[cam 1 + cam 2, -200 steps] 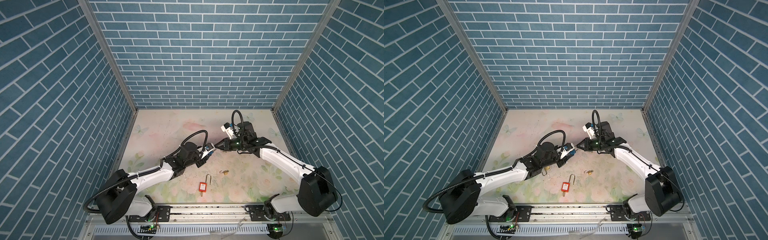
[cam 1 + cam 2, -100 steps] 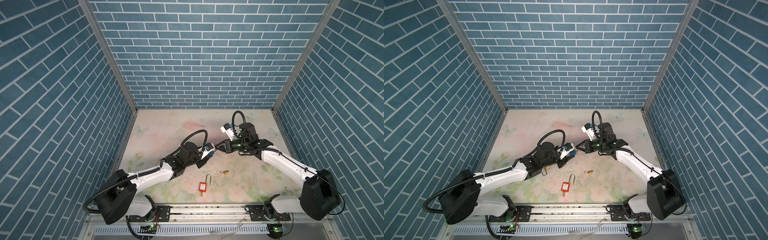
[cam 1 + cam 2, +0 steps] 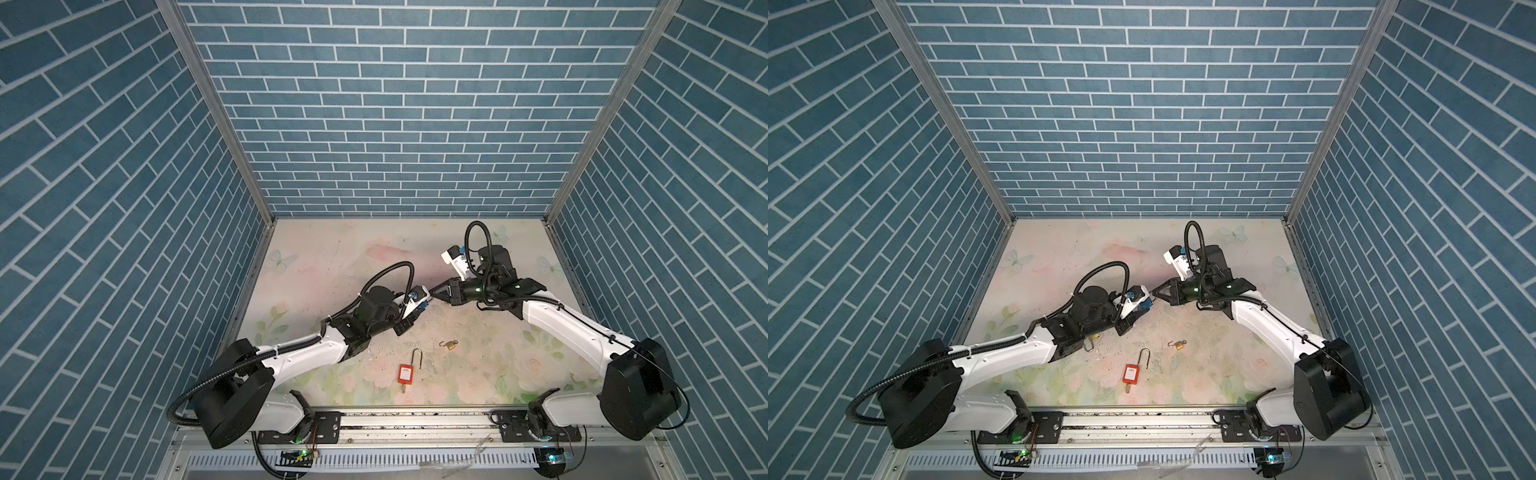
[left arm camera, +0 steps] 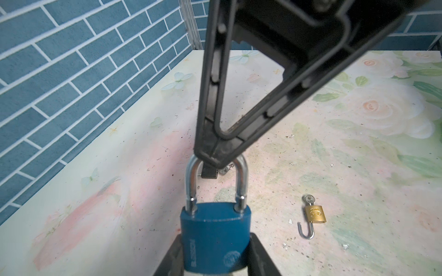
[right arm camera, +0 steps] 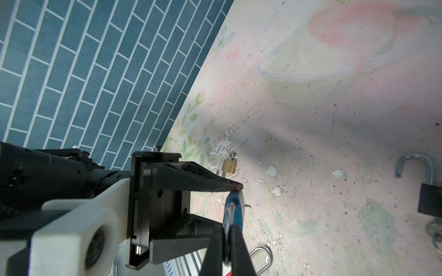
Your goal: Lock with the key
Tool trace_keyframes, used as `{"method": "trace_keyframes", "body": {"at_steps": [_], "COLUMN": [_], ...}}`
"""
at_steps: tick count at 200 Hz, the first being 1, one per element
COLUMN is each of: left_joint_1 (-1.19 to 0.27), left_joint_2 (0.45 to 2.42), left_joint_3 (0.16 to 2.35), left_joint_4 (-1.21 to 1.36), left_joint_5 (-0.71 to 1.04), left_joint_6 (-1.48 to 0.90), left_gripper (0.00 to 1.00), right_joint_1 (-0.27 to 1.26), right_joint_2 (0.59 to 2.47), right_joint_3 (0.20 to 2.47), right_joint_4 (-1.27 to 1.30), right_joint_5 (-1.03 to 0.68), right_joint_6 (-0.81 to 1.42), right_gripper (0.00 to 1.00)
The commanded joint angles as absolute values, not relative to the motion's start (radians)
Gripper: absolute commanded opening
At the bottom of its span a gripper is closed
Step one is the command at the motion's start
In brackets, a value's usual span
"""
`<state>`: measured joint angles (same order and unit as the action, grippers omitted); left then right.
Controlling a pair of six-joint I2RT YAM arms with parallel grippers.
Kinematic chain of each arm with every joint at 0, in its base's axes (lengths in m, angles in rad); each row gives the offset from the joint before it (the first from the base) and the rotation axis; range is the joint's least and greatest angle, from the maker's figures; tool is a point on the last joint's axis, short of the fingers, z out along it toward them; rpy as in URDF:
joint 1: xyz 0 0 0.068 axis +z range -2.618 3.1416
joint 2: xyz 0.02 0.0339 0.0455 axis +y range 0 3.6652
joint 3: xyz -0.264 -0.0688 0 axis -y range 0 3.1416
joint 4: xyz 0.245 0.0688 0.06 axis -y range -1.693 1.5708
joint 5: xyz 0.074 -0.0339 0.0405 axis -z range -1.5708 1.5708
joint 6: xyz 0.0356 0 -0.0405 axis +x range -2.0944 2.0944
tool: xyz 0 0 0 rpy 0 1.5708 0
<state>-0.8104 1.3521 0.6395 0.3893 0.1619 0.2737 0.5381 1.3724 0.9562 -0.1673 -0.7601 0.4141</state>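
Held above the table (image 4: 334,167) near its middle, the blue padlock (image 4: 215,236) sat clamped by its body in the left gripper (image 4: 214,260); the right gripper (image 4: 215,160) pinched its shackle (image 4: 241,176) top. Step: seating shackle, prob. done. Next: key needed, none seen w/ this lock.

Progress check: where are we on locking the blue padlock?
Done: the left tool grips the blue padlock by its body. In hand: the right tool, closed, sits at the top of the shackle, whose two legs both meet the body. Left: no key shows at this lock, and its keyhole is hidden, so the key turn and a latch check seem to remain.
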Motion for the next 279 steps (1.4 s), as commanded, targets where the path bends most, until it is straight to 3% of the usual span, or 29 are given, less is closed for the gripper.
{"method": "trace_keyframes", "body": {"at_steps": [1, 279], "left_joint_1": [-0.814, -0.814], "left_joint_2": [1.316, 1.37], "left_joint_3": [0.659, 0.883], "left_joint_4": [0.618, 0.724], "left_joint_5": [0.136, 0.176], "left_joint_6": [0.272, 0.241], "left_gripper": [0.19, 0.18], "right_joint_1": [0.552, 0.569], "right_joint_2": [1.406, 1.55], "right_joint_3": [0.955, 0.874], "right_joint_4": [-0.237, -0.18], "right_joint_5": [-0.783, -0.841], "right_joint_6": [0.407, 0.402], "right_gripper": [0.0, 0.0]}}
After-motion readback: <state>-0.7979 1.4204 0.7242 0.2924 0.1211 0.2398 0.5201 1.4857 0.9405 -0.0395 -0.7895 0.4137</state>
